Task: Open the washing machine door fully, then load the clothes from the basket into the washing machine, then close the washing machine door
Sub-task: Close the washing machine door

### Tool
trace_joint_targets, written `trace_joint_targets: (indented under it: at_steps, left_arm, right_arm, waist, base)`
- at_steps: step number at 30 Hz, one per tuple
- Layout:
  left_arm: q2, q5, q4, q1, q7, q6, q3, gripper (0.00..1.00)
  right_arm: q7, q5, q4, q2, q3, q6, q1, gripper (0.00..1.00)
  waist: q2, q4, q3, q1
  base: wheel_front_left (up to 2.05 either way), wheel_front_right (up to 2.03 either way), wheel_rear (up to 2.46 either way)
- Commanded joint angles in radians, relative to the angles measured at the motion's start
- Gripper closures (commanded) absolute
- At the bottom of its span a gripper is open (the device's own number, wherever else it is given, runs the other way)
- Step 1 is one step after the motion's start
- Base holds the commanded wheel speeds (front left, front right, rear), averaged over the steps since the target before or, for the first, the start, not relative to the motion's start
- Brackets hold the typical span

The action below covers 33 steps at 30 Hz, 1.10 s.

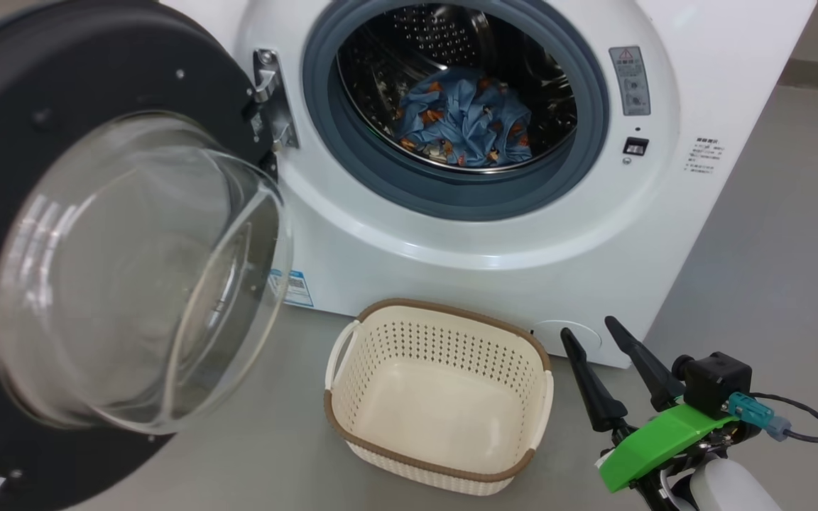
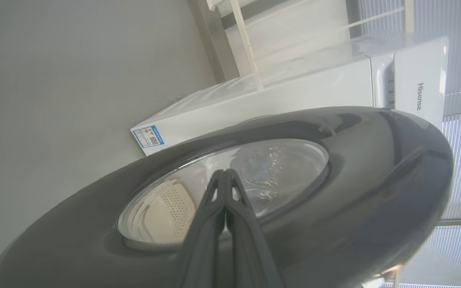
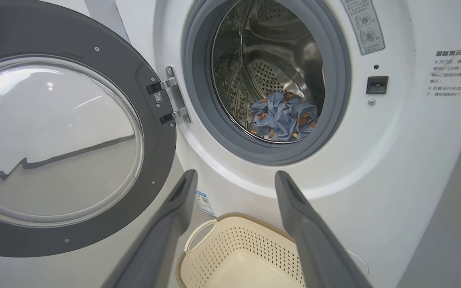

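- Big white front-loading washing machine (image 1: 494, 248): its perforated steel drum (image 1: 444, 35) holds light-blue clothes printed with orange figures (image 1: 462, 117), heaped at 6 o'clock of the opening.
- Small cream perforated plastic basket with a brown rim (image 1: 444, 306): empty, at 6 o'clock below the machine.
- Round glossy black door with a bulging glass bowl (image 1: 132, 64): swung open at 9 o'clock, its left edge cut off.
- Writing: "Hisense" (image 2: 419, 96) is legible; the print on the blue sticker (image 1: 299, 287) and the grey warning label (image 1: 629, 81) is too small to read.
- Right gripper (image 1: 588, 326): at 4 o'clock, fingers spread, holding nothing.
- Left gripper (image 2: 223, 176): fingers pressed together over the door's outer face; contact cannot be told.
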Motion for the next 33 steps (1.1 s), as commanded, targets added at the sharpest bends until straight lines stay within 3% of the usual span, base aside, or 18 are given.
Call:
trace_joint_targets:
  at_steps: [1,7,17,25,33]
  left_arm:
    - [0.033,-0.026,-0.052,0.006,0.046,-0.005,0.010,1.00]
    - [-0.011,-0.076,-0.174,0.045,0.154,0.024,-0.012,1.00]
    - [-0.103,-0.195,-0.496,0.177,0.308,0.170,-0.020,1.00]
    - [-0.154,-0.230,-0.727,0.264,0.336,0.262,-0.023,1.00]
    - [-0.204,-0.218,-0.857,0.293,0.318,0.294,-0.053,1.00]
  right_arm:
    - [-0.012,0.003,-0.022,0.003,0.018,0.002,-0.002,0.00]
    - [-0.012,0.012,-0.024,0.008,0.018,0.002,0.021,0.00]
    - [-0.012,0.027,-0.034,0.013,0.035,0.002,0.035,0.00]
    - [-0.012,0.029,-0.037,0.015,0.028,0.002,0.039,0.00]
    - [-0.012,0.025,-0.040,0.020,0.024,0.002,0.033,0.00]
  waist:
    - [-0.0001,0.008,-0.011,0.0000]
    - [-0.0001,0.015,-0.032,0.0000]
    - [-0.0001,-0.013,-0.050,0.0000]
    - [-0.0001,-0.080,-0.050,0.0000]
    - [-0.0001,-0.175,-0.038,0.0000]
  base:
    - [0.00,0.00,0.00]
    - [0.00,0.00,0.00]
    - [0.00,0.00,0.00]
    - [0.00,0.00,0.00]
    - [0.00,0.00,0.00]
